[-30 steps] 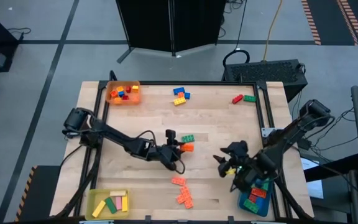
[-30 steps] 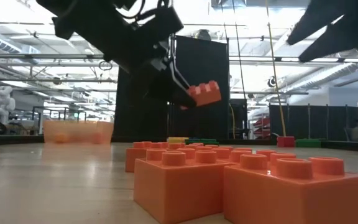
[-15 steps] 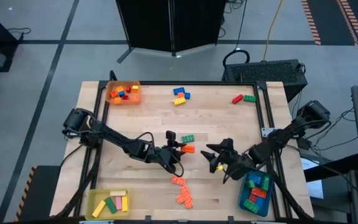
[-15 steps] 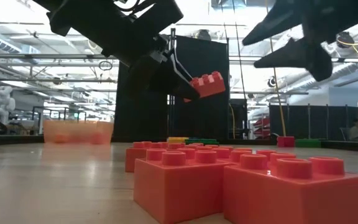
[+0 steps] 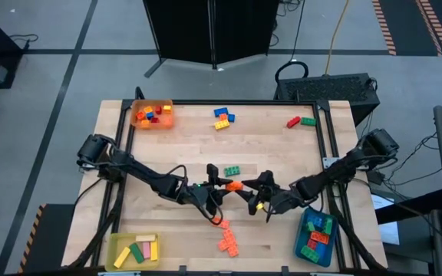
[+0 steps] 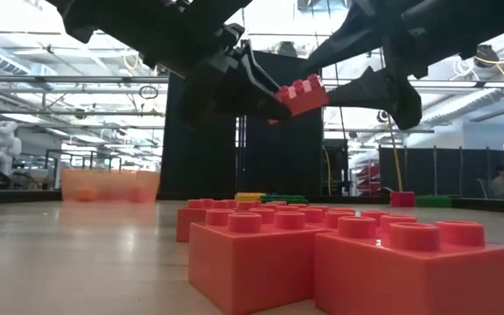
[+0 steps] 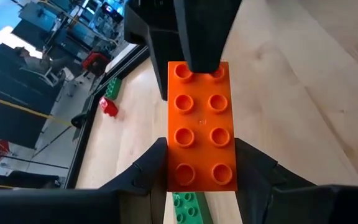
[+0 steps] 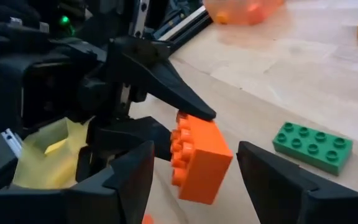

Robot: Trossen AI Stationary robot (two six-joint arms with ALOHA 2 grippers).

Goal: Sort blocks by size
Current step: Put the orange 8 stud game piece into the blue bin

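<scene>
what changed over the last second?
The right gripper swung from over the blue tray toward mid-table and now stands open around the free end of the orange brick, not yet closed. The left gripper kept its grip and raised the brick slightly. Unchanged: the green brick and the orange bricks on the table.

evenly and brightly lit from overhead in the high view, with only faint soft shadows under the arms on the pale table (image 5: 282, 153). strongly backlit in the low view by a white, blown-out ceiling, so arms read as near silhouettes, the near bricks (image 6: 348, 262) sharp and the orange tray (image 6: 109, 185) hazy. close and slightly soft in both wrist views, with dark fingers (image 7: 148, 171) blurred at the frame edge, a mild sheen on the orange brick (image 7: 202, 124), and the far tray (image 8: 244, 9) out of focus.
</scene>
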